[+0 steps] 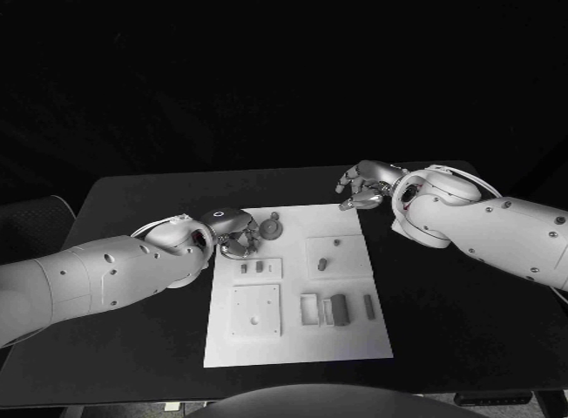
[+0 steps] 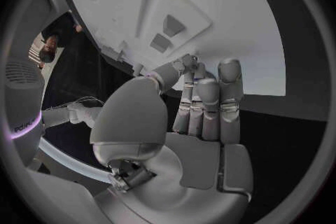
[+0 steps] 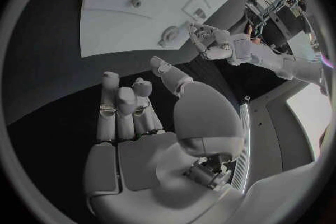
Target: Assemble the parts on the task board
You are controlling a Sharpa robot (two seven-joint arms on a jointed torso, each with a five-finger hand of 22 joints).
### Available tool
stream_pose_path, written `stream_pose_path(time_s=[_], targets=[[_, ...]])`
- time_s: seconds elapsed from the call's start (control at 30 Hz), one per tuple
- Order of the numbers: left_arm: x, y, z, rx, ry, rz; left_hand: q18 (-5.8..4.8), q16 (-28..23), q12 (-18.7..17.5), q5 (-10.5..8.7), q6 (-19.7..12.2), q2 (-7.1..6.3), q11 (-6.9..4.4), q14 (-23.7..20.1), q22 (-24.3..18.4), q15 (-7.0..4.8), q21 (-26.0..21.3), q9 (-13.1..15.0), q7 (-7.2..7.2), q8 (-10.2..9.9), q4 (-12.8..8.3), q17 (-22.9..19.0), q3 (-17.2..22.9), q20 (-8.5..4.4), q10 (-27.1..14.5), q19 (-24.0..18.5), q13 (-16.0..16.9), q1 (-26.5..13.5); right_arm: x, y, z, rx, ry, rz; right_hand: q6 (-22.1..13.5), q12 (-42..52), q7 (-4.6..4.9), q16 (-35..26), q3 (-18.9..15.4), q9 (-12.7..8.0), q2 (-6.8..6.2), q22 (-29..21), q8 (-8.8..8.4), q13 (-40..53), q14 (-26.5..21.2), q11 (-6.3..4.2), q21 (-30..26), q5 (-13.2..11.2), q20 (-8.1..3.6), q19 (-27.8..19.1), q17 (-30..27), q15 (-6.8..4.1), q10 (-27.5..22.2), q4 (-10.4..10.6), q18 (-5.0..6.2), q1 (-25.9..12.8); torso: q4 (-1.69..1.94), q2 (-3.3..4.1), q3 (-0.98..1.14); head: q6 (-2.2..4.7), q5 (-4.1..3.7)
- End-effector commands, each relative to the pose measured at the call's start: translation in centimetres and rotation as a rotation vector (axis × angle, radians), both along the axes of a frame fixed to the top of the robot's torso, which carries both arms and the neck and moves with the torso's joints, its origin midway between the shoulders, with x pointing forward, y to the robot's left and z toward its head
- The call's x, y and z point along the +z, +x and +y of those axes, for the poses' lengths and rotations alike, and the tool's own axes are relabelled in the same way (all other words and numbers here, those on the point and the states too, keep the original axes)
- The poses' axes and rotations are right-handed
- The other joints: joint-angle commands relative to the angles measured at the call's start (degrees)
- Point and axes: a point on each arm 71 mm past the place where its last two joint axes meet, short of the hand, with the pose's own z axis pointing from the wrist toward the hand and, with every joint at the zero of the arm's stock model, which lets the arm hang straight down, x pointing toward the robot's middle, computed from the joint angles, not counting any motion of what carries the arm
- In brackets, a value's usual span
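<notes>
The left hand [image 1: 229, 233] curls its fingers [image 2: 207, 102] at the far left edge of the task board [image 1: 297, 344], just beside a round disc-shaped part [image 1: 273, 230]; whether they pinch anything I cannot tell. The right hand [image 1: 366, 184] hovers past the board's far right corner, fingers [image 3: 120, 102] loosely apart, holding nothing (well clear of the parts). The board lies mid-counter [image 1: 133, 196].

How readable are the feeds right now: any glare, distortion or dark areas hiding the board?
Head view: the task board is evenly lit and its parts are legible, while the black table merges into the dark surroundings. Left wrist view: fisheye bends the board's edges, and the left hand covers part of it. Right wrist view: same bending, with dark background beyond the right hand.
</notes>
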Motion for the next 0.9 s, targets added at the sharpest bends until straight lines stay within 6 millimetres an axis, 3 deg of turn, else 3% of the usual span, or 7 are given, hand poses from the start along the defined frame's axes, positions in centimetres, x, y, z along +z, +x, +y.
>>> stream_pose_path(time_s=[0.03, 0.9], targets=[[-0.58, -0.43, -0.50, -0.020, 0.008, 0.024, 6.19, -0.3, 0.2, 0.19, 0.2, 0.44, 0.41, 0.0, 0.9, -0.30, -0.2, 0.0, 0.25, 0.0, 0.1, -0.1, 0.3, -0.30, 2.8, -0.1, 1.7, -0.1, -0.04, -0.06, 0.07, 0.009, -0.006, 0.004, 1.9, 0.3, 1.52, 0.1, 0.0, -0.1, 0.02, 1.0, -0.29, -0.1, -0.1, 1.83, -0.3, 0.1, -0.19, -0.1, -0.1, 0.09, -2.8, 0.0, 0.50, -0.2, -0.03, 0.04, 0.02, 0.01, 0.01], [-0.58, -0.67, -0.93, -0.038, -0.004, 0.033, 5.93, -0.5, 0.2, 0.24, -0.9, -0.46, 0.22, -0.4, 1.0, -0.47, -0.7, -0.2, 0.75, -0.8, -0.5, 0.0, -0.2, -0.42, 3.4, -0.4, 2.5, 0.3, -0.05, -0.04, 0.12, 0.010, -0.006, 0.004, 1.9, 0.3, 1.52, 0.1, 0.0, -0.1, 0.03, 1.0, -0.29, -0.1, -0.1, 1.83, -0.3, 0.1, -0.18, -0.1, -0.1, 0.09, -2.8, 0.0, 0.50, -0.2, 0.01, 0.01, -0.02, -0.13, -0.06]])
